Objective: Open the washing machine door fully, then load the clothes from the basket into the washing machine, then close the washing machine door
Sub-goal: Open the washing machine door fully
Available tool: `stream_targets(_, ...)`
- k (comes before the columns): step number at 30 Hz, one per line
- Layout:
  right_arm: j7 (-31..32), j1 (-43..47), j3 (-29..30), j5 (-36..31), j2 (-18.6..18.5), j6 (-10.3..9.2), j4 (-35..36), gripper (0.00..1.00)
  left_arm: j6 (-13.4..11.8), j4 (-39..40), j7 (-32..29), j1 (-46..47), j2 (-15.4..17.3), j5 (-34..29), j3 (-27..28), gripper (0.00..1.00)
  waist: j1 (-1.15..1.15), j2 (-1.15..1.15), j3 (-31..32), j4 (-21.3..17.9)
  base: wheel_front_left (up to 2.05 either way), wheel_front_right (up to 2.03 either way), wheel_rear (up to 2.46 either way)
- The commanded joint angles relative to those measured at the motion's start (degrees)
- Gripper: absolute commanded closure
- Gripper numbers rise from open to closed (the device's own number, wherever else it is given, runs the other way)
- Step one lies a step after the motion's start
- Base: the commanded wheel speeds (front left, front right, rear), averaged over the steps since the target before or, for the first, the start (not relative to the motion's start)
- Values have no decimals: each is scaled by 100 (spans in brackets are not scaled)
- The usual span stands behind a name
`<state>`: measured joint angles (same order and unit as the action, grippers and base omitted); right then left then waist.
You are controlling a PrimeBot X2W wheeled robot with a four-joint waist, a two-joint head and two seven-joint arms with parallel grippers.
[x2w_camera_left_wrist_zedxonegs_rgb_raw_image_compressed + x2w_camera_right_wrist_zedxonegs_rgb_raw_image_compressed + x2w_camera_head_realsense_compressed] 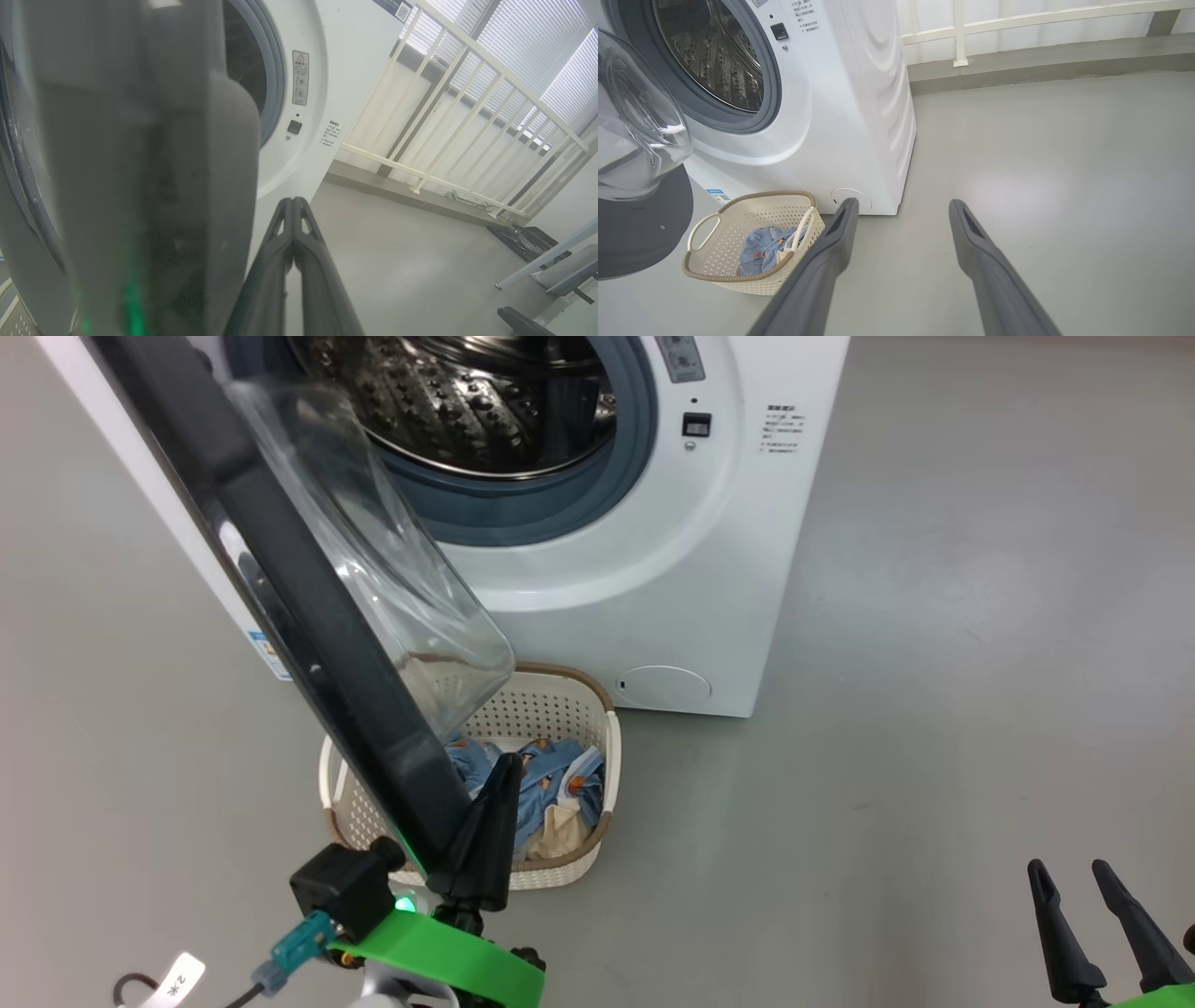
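Closest in, at the lower left of the head view, sits the left gripper (507,770) with its green wrist band, two long dark fingers pressed flat together and nothing between them. They lie right along the inner side of the large round black-rimmed washing machine door (308,616). Whether they actually touch it is hard to call; the left wrist view gives just a blurred dark edge hard on their left. The door stands part open, its edge running from upper left down to lower centre, its clear glass bowl bulging toward the drum. So the swing to finish goes away from the opening, frame-left, and the left arm is plainly the nearer one.

Beyond the fingertips, the small cream perforated basket (551,709) rests on the floor before the white boxy washing machine (709,569), partly under the door's lower edge. Inside lie the light-blue orange-printed clothes (551,784), crumpled, with one cream piece.

Over at lower right, the right gripper (1069,868) hangs spread wide, empty, well apart from everything.
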<state>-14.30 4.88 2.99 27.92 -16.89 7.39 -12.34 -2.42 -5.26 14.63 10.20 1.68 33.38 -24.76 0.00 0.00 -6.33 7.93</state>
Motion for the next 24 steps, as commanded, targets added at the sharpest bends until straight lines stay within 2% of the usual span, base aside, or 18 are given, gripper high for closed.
stream_targets(1,-70,-56,-77,-58,-163,10,149,0,-58,86,37,21,120,-43,343,100,0,0,0,66,0,0,0)
stream_targets(24,-70,72,-189,-45,-234,10,132,0,-221,551,37,-653,120,-456,638,100,0,0,128,1097,0,0,0)
